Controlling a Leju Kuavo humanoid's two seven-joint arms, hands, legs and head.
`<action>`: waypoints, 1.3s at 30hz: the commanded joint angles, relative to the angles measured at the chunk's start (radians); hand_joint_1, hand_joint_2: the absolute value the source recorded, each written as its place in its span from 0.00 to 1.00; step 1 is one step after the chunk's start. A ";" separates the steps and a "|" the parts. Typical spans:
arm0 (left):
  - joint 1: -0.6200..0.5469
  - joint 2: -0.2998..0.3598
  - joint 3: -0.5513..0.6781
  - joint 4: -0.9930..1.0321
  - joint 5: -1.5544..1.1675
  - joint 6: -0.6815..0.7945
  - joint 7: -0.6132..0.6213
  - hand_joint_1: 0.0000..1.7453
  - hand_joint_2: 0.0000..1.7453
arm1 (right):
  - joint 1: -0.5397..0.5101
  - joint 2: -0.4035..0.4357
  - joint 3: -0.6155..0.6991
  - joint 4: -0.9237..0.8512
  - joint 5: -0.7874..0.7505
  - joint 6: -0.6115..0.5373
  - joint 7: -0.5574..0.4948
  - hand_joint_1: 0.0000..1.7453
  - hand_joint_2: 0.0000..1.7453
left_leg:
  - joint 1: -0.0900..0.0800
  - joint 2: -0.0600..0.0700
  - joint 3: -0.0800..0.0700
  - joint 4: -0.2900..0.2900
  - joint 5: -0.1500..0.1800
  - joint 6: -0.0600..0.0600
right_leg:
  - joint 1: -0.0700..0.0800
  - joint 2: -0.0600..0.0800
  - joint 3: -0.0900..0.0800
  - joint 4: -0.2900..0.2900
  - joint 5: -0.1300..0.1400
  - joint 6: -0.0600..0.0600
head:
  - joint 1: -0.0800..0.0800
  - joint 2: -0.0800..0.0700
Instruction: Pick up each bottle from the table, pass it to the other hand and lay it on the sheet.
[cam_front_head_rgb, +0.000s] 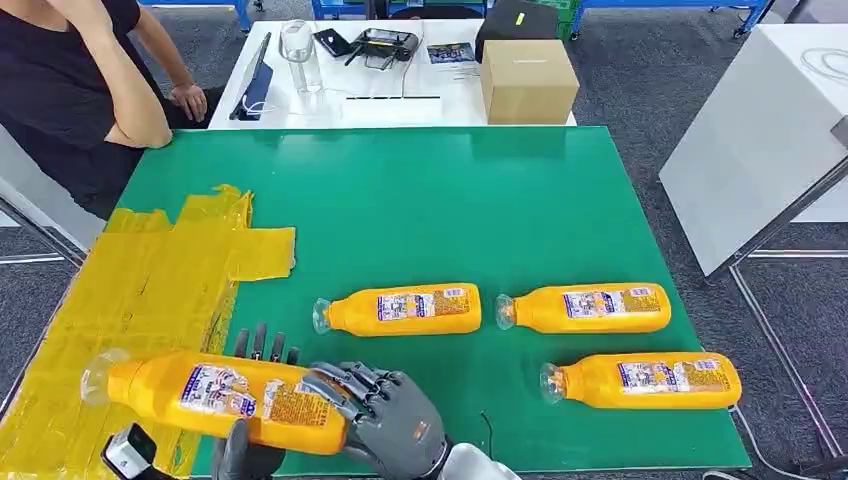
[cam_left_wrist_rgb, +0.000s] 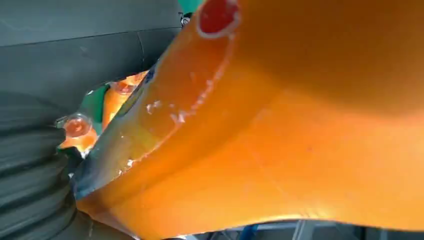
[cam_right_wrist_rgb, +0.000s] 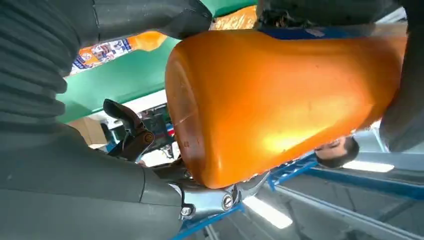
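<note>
From the head view I see both my hands on one orange bottle (cam_front_head_rgb: 225, 398), held lying sideways above the near edge of the green desk (cam_front_head_rgb: 420, 200) and the yellow sheet (cam_front_head_rgb: 130, 300), cap toward the sheet: the right hand (cam_front_head_rgb: 385, 415) has its fingers wrapped over the base end, and the left hand (cam_front_head_rgb: 250, 450) cups it from below, dark fingers (cam_front_head_rgb: 262, 345) showing behind it. The right wrist view gives me the bottle's flat base, while the left wrist view shows its underside close up. Three more bottles (cam_front_head_rgb: 405, 309) lie on the desk; their printed labels are too small to read.
</note>
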 joint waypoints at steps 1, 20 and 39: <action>-0.053 0.027 -0.022 0.056 -0.002 0.005 -0.003 0.00 1.00 | 0.073 0.026 0.080 0.184 -0.002 0.013 -0.008 1.00 1.00 | 0.002 -0.004 0.005 -0.003 0.000 -0.001 | 0.002 -0.005 0.007 -0.005 -0.001 -0.002 | 0.000 0.000; -0.061 0.033 -0.026 0.063 0.007 0.008 -0.004 0.00 1.00 | 0.061 0.037 0.094 0.271 -0.005 0.027 -0.004 1.00 1.00 | 0.002 -0.001 0.004 -0.002 -0.001 -0.002 | 0.002 -0.003 0.007 -0.004 -0.001 -0.002 | 0.001 0.000; -0.054 0.029 -0.021 0.041 -0.077 0.006 -0.058 1.00 1.00 | 0.044 0.092 0.150 0.392 -0.011 -0.023 0.028 1.00 1.00 | 0.004 0.001 0.006 -0.002 -0.002 -0.003 | 0.004 -0.002 0.016 -0.005 -0.002 -0.003 | 0.000 0.000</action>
